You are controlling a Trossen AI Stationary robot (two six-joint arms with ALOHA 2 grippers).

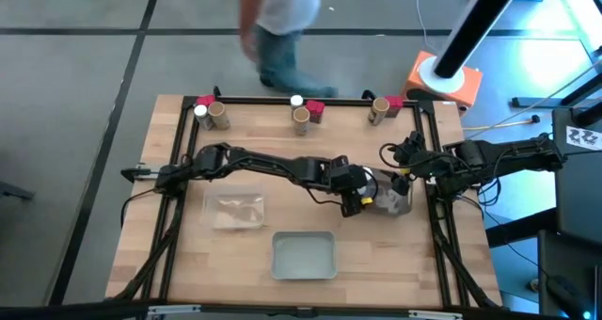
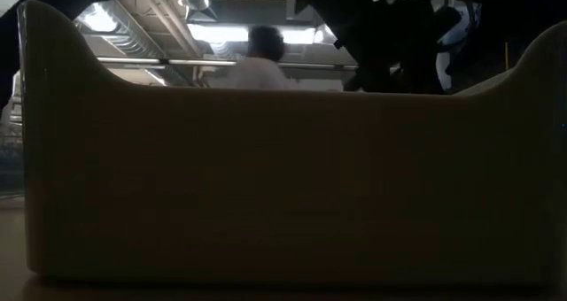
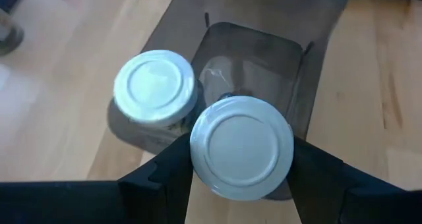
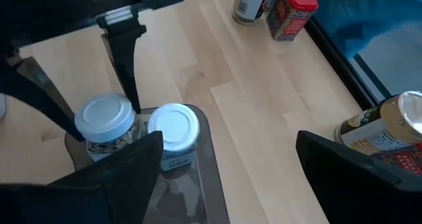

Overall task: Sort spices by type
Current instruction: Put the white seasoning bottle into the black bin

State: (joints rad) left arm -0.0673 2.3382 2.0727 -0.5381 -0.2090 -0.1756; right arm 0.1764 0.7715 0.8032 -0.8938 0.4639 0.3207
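Note:
My left gripper (image 3: 241, 159) reaches across to the dark shallow tray (image 1: 403, 205) on the table's right side and is shut on a clear jar with a white lid (image 3: 241, 148). A second white-lidded jar (image 3: 155, 89) stands in that tray beside it. My right gripper (image 4: 224, 174) hovers open near the tray's far side and touches nothing. Along the far edge stand cork-coloured cylinders (image 1: 218, 115), (image 1: 301, 120), (image 1: 378, 110), red packets (image 1: 317, 111), and more white lids (image 1: 200, 111). My left gripper pinches the jar just below its white lid (image 4: 104, 117), one finger (image 4: 125, 56) on each side. The fingers come from above, slanting down from the table's left. The jar stays upright over the tray's left end. Whether its base rests on the tray does not show.
A clear tray (image 1: 235, 209) lies left of centre and a grey-blue tray (image 1: 303, 254) near the front edge. A tray wall (image 2: 283, 177) fills the low view. A person (image 1: 282, 28) stands beyond the far edge. An orange block (image 1: 442, 83) sits off the far right corner.

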